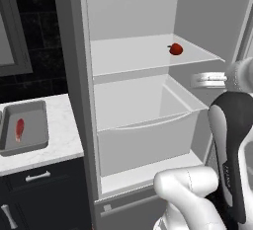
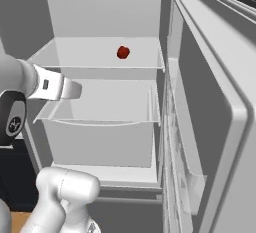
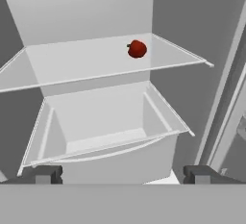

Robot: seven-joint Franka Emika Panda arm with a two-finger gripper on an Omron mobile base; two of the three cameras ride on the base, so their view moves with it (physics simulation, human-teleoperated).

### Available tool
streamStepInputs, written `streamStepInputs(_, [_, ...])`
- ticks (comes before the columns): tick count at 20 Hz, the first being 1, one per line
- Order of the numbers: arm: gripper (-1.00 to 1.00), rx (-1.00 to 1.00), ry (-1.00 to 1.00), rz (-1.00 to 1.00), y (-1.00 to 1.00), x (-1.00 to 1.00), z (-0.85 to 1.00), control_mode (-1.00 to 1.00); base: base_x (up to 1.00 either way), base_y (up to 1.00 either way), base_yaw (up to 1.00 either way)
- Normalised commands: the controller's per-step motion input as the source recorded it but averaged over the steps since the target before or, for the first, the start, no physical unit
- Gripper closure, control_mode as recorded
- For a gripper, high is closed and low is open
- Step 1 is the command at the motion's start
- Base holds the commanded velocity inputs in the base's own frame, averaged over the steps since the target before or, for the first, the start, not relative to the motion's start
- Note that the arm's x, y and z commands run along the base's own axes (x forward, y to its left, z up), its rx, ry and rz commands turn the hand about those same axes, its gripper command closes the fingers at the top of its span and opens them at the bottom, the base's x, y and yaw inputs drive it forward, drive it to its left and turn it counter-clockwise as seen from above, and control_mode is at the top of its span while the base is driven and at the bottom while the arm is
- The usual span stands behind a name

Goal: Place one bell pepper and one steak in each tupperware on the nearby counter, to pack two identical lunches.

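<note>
Tool (image 3: 122,174) jaws wide apart, empty, facing the open fridge. Bell pepper (image 3: 137,49) sits on the upper shelf (image 3: 86,62), right side, about halfway back. Likely light, firm, slick and rounded: grip across its widest middle, gently. Steak (image 1: 19,129) lies in the tupperware (image 1: 37,142) on the counter (image 1: 62,125).

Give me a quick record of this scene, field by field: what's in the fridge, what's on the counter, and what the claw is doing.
fridge: door open, white shelf above a drawer
bell pepper: red, on the shelf, toward its right
counter: grey container holding a steak
claw: open, holding nothing, facing the fridge interior, apart from the pepper
</note>
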Motion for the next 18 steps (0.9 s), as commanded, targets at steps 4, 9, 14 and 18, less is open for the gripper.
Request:
streamStepInputs(4, [-1.0, 0.04, 0.01, 0.0, -0.11, 0.14, 0.27, -1.0, 0.0, 0.0, 0.0])
streamStepInputs(9, [-1.0, 0.0, 0.09, 0.0, -0.02, 0.44, 0.0, -1.0, 0.0, 0.0, 0.0])
streamStepInputs(14, [-1.0, 0.0, 0.02, 0.0, -0.06, 0.8, -0.06, -1.0, 0.0, 0.0, 0.0])
streamStepInputs(18, [-1.0, 0.0, -0.03, 0.0, -0.33, 0.83, -0.19, -1.0, 0.0, 0.0, 0.0])
